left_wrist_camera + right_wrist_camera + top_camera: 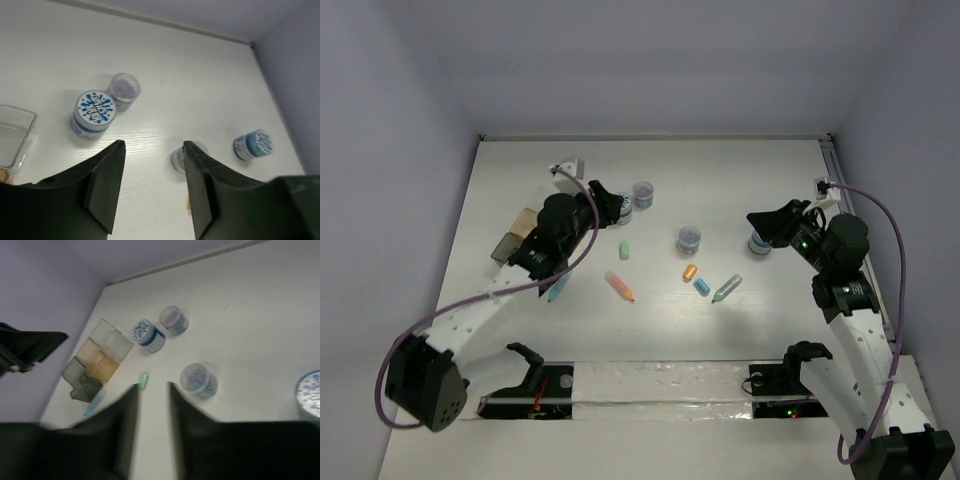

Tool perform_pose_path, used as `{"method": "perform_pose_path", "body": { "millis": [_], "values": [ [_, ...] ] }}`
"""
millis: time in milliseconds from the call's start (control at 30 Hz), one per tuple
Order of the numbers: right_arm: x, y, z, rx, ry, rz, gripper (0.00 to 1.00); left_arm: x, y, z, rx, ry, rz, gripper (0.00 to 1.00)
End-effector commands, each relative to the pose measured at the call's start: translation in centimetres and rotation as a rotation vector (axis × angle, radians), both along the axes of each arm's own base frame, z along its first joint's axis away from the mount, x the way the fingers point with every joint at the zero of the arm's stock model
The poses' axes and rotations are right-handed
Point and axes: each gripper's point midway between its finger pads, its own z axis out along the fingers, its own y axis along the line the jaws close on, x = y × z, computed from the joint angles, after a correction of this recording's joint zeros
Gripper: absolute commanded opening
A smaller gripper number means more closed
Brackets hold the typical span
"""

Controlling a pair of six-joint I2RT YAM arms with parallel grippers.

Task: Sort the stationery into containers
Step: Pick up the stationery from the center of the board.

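Nearest the arm bases, loose sticks flat on the table, mostly well apart: a blue stick half under the left forearm, a long orange stick, a short orange stick just beside a short blue stick, then a teal stick. A little farther off, a green stick. All out in the open, none in a box; sorting judged barely begun.

Beyond those, the left gripper out over the left half, jaws apart with nothing between them. In its wrist view, hanging just short of a patterned tub, pointing nearly level. Opposite, the right gripper, jaws likewise parted and empty, just beside the right-hand tub; pointing nearly level too. Between the two, a middle tub; farther back, a clear-topped tub.

At the left edge, the containers: see-through boxes in a slanted row, greyish nearest, brownish next, a clear box farthest, close by the patterned tub. Set within easy reach of the left arm, well apart from the right. Contents hard to tell through the tint; the corner of the clear box visible in the left wrist view looks bare.
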Motion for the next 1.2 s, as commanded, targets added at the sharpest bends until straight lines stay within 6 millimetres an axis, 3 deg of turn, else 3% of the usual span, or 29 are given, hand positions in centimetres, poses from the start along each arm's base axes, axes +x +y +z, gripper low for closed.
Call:
{"method": "perform_pose_path", "body": {
  "millis": [0, 33, 67, 100, 133, 167, 233, 300, 333, 400, 433, 600, 800, 967, 1067, 1167],
  "values": [
    [-0.1, 0.6, 1.9, 0.002, -0.091, 0.038, 0.5, 3.0, 1.5, -0.6, 0.213, 0.013, 0.182, 0.48],
    [-0.2, 0.9, 1.9, 0.001, -0.092, 0.052, 0.57, 3.8, 1.1, -2.5, 0.273, 0.053, 0.196, 0.51],
    [-0.1, 0.9, 1.8, 0.0, -0.09, 0.052, 0.61, 4.3, 0.8, -1.8, 0.299, 0.042, 0.227, 0.53],
    [-0.1, 0.9, 1.8, -0.002, -0.088, 0.054, 0.66, 4.7, 0.9, -2.4, 0.342, 0.057, 0.237, 0.56],
    [-0.1, 0.9, 1.7, -0.002, -0.086, 0.054, 0.68, 5.1, 0.3, -4.0, 0.385, 0.082, 0.229, 0.59],
    [-0.1, 1.0, 1.7, -0.002, -0.085, 0.057, 0.69, 5.7, 0.2, -3.7, 0.395, 0.077, 0.245, 0.6],
    [-0.1, 1.0, 1.7, -0.001, -0.085, 0.062, 0.73, 6.5, 0.1, -5.6, 0.457, 0.109, 0.251, 0.65],
    [-0.1, 1.0, 1.7, -0.001, -0.085, 0.063, 0.77, 7.3, 0.1, -6.2, 0.492, 0.118, 0.274, 0.67],
    [-0.1, 1.1, 1.6, 0.0, -0.081, 0.065, 0.77, 7.8, 0.0, -7.7, 0.537, 0.139, 0.269, 0.68],
    [-0.3, 1.4, 1.7, 0.001, -0.084, 0.077, 0.8, 8.6, -0.3, -8.2, 0.567, 0.152, 0.275, 0.68],
    [-0.3, 1.4, 1.7, 0.001, -0.084, 0.077, 0.81, 9.0, -0.6, -9.6, 0.596, 0.174, 0.269, 0.69],
    [-0.3, 1.4, 1.6, -0.002, -0.082, 0.079, 0.85, 10.8, -1.6, -10.9, 0.644, 0.177, 0.259, 0.74],
    [-0.3, 1.4, 1.6, -0.003, -0.083, 0.079, 0.85, 13.1, -1.5, -13.5, 0.669, 0.226, 0.24, 0.73],
    [-0.5, 1.6, 1.7, -0.003, -0.086, 0.086, 0.84, 13.8, -1.0, -15.2, 0.685, 0.252, 0.24, 0.69],
    [-0.4, 1.6, 1.6, -0.002, -0.082, 0.085, 0.83, 14.0, -1.2, -15.3, 0.681, 0.248, 0.238, 0.56],
    [-0.4, 1.6, 1.6, -0.002, -0.082, 0.083, 0.83, 13.8, -1.3, -14.3, 0.652, 0.229, 0.235, 0.36]
  ]
}}
